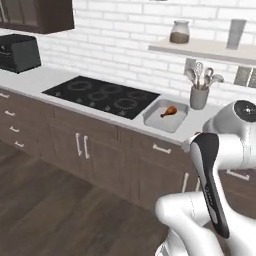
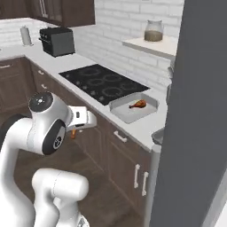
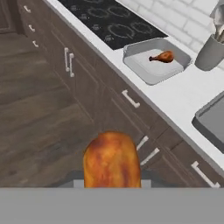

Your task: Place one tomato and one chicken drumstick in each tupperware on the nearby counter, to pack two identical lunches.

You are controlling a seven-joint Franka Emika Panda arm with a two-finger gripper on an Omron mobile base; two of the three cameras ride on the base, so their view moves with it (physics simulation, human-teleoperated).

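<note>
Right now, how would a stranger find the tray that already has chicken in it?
Find the black glass cooktop on the pale counter. Immediately to its right lies the light grey rectangular tray, holding one golden-brown chicken drumstick. The darker tray lies farther right, beyond the utensil cup.

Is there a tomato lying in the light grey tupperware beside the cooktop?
No, the light grey tupperware holds just a chicken drumstick, with nothing red inside.

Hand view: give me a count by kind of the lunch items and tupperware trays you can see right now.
Chicken drumsticks: 2, one in the light grey tray at, one held in the gripper at
Tupperware trays: 2, the light grey one and a darker one at the right edge
Tomatoes: 0
Total: 4
</note>
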